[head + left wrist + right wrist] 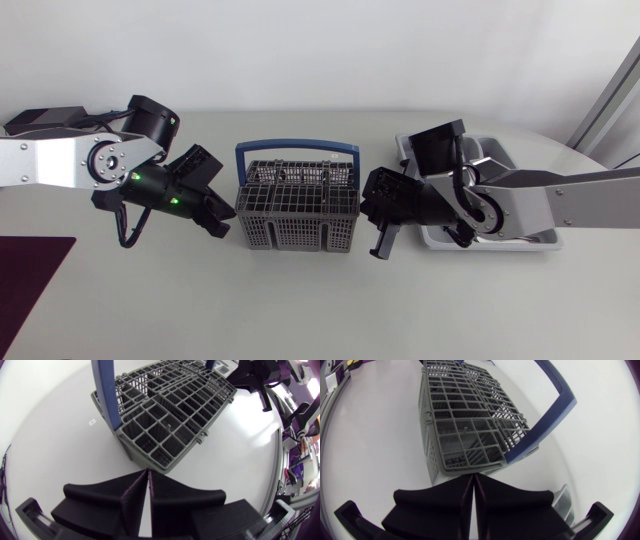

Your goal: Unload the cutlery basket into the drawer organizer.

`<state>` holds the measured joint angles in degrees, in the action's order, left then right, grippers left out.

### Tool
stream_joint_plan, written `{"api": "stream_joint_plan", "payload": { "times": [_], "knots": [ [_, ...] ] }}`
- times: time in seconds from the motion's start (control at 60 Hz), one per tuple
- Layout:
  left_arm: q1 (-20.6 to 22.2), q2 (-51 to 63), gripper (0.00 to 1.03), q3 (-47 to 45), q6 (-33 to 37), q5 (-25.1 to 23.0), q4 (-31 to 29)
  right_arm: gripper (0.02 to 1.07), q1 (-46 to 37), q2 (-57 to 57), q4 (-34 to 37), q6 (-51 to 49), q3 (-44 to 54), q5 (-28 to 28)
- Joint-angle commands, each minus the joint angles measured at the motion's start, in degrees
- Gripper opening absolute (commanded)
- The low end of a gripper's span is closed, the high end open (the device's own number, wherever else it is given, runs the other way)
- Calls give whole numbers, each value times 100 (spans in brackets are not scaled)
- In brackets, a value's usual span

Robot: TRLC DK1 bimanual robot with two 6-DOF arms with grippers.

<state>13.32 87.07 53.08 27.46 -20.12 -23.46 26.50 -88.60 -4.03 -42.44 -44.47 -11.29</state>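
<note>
Here the grey gridded basket (297, 205), blue-handled, sits between left hand (222, 225) and right hand (380, 250), both closed, empty.

No text, number, label or sign can be read in any view. A tiny grey mark (91, 422) sits on the white table (45, 450) beside the grey plastic cutlery basket (165, 415), too small to make out.

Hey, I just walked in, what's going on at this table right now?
Two robot arms flank a grey cutlery basket with a blue handle, standing mid-table. The left tool sits close to the basket's left side and the right tool close to its right side. Both are shut and hold nothing. The drawer organizer lies further right, partly under the right arm. Whether any cutlery is in the basket is hard to tell.
</note>
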Motion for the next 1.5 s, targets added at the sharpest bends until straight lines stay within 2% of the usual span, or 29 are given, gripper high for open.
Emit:
{"api": "stream_joint_plan", "payload": {
  "times": [0.0, 0.7, 1.15, 1.333, 1.483],
  "knots": [
    [100, 74, 23, 176, -22, -80, 52, 7, 39, -79, -45, -19, -124, -40],
    [188, -76, 24, 62, -22, -80, 52, 7, -40, 9, 25, -37, -80, 215],
    [-682, -348, 24, -52, 180, -97, 44, 7, -295, 97, -150, 60, 377, 681],
    [-1033, -638, 25, -184, 268, -282, 44, 7, -594, 774, -203, 104, 782, 742],
    [-1411, -1139, 25, -386, 251, -528, 52, 8, -743, 1758, -203, 376, 1098, 1199]
  ]
}}
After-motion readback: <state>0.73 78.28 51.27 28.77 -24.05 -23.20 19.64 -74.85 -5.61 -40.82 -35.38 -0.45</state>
